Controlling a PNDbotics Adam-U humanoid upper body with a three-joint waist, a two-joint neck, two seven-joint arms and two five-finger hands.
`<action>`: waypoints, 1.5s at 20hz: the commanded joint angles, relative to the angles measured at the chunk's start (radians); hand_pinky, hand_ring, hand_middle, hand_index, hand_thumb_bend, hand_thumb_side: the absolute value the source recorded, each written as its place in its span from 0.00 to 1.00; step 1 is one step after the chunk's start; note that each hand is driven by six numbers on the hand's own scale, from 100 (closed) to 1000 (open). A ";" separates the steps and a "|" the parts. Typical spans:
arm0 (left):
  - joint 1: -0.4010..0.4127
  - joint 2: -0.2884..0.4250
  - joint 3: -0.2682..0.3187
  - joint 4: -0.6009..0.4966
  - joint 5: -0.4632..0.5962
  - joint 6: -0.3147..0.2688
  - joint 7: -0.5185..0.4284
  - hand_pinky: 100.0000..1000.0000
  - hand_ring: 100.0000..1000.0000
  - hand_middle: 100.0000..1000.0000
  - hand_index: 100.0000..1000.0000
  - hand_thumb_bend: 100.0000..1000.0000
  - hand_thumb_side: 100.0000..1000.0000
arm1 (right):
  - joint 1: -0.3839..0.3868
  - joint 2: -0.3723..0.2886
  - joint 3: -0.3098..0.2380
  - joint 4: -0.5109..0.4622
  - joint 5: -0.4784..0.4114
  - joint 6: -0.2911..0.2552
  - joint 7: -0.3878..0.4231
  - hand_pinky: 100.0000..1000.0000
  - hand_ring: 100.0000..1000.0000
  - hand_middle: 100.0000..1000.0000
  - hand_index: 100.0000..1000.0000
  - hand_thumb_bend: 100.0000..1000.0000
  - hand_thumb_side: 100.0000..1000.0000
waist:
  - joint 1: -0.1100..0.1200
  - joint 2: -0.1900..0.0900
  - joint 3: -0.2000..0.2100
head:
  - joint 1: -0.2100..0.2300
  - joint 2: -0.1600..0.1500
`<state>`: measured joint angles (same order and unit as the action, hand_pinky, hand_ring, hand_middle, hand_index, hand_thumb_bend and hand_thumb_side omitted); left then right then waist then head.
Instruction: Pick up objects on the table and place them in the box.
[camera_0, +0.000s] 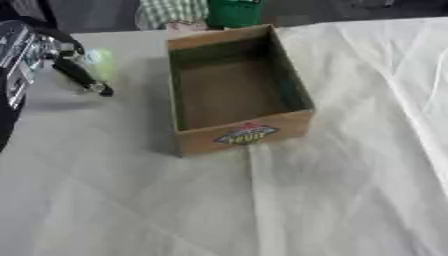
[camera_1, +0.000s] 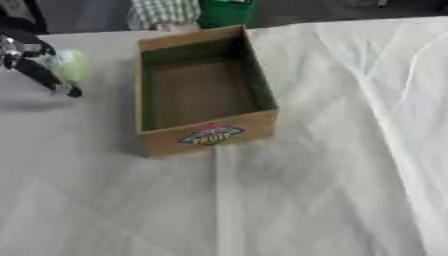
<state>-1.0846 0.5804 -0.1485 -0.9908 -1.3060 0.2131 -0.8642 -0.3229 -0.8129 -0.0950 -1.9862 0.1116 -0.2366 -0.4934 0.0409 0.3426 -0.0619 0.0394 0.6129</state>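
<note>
In the left eye view, the left hand (camera_0: 77, 70) comes in from the upper left above the table (camera_0: 131, 200), its dark fingers open close to a pale green thing (camera_0: 101, 61). To the right of the hand, apart from it, stands the open cardboard box (camera_0: 241, 135), with a colourful label on its near wall.

In the right eye view, the same hand sits at the left edge, the green thing just beyond its fingers (camera_1: 52, 82). The right hand does not show.
</note>
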 joint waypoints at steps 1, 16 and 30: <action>-0.030 0.017 0.023 0.001 -0.030 0.017 0.033 0.64 0.92 0.94 1.00 0.58 0.69 | -0.012 -0.019 -0.006 -0.014 -0.001 0.000 0.003 0.83 0.75 0.78 0.90 0.00 0.70 | -0.004 -0.016 -0.003 | 0.005 -0.016; -0.042 -0.005 0.063 0.087 -0.068 0.063 0.090 0.62 0.90 0.88 1.00 0.51 0.68 | -0.022 -0.015 -0.002 -0.014 0.001 -0.003 0.007 0.83 0.75 0.77 0.90 0.00 0.70 | -0.007 0.013 -0.019 | 0.023 -0.051; -0.049 -0.022 0.084 0.128 -0.134 0.066 0.243 0.52 0.80 0.75 0.95 0.15 0.59 | -0.018 -0.008 -0.002 -0.014 0.004 -0.002 0.007 0.83 0.75 0.77 0.90 0.00 0.70 | -0.006 0.025 -0.028 | 0.023 -0.055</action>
<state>-1.1112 0.5443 -0.0761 -0.8598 -1.4247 0.2765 -0.6393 -0.3339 -0.8026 -0.0860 -1.9862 0.1124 -0.2381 -0.4864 0.0379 0.3863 -0.0884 0.0595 0.5693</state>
